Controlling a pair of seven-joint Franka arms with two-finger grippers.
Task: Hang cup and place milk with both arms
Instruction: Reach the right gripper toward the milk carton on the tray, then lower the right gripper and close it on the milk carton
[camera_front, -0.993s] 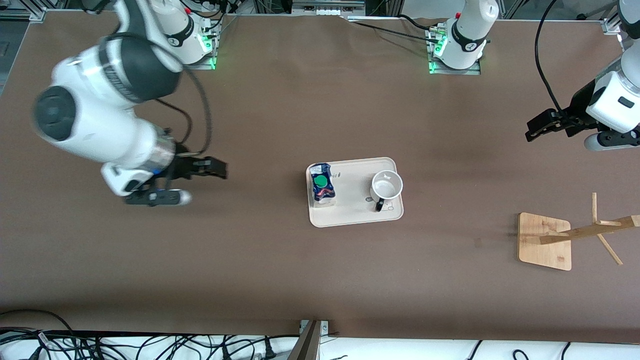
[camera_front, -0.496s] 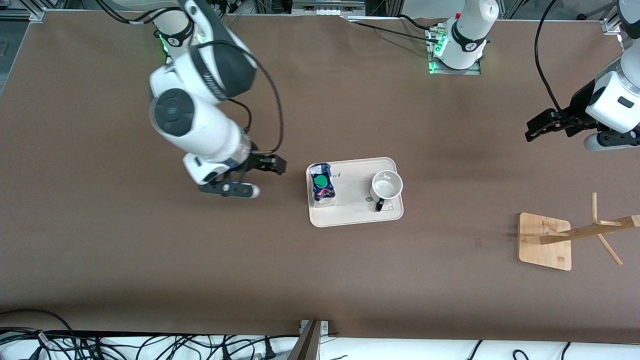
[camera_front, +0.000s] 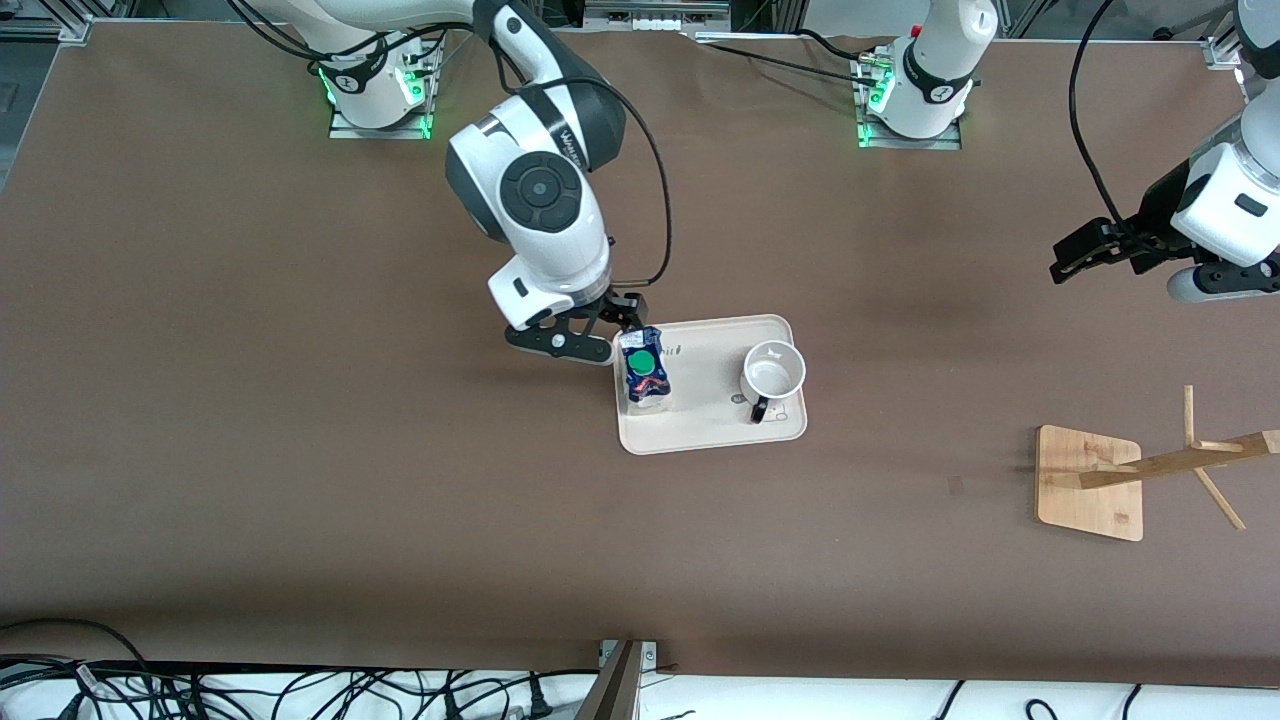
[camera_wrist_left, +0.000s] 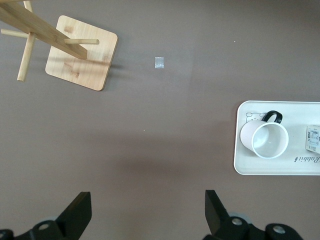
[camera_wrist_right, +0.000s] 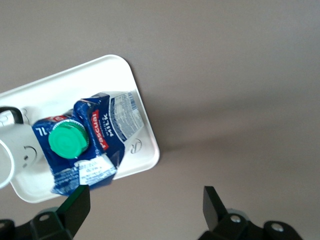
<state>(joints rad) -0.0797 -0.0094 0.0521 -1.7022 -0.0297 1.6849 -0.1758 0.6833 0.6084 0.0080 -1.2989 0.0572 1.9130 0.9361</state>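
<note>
The milk (camera_front: 645, 372) stands on a cream tray (camera_front: 700, 435), at the tray's end toward the right arm. It is dark blue with a green cap. The white cup (camera_front: 772, 372) stands upright at the tray's other end, its black handle pointing toward the front camera. My right gripper (camera_front: 622, 318) is open and empty, just off the tray's corner beside the milk. In the right wrist view the milk (camera_wrist_right: 85, 145) lies just past the open gripper (camera_wrist_right: 145, 207). My left gripper (camera_front: 1075, 255) waits, open and empty (camera_wrist_left: 147, 212), over bare table with the cup (camera_wrist_left: 264, 140) in its view.
A wooden rack with pegs stands upright on a square wooden base (camera_front: 1090, 482) at the left arm's end, nearer the front camera than the tray. It shows in the left wrist view (camera_wrist_left: 75, 55). A small tape patch (camera_front: 955, 485) lies on the brown table.
My right arm has swung from the right arm's end of the table toward the tray, and its gripper is now beside the milk. The left arm has not moved.
</note>
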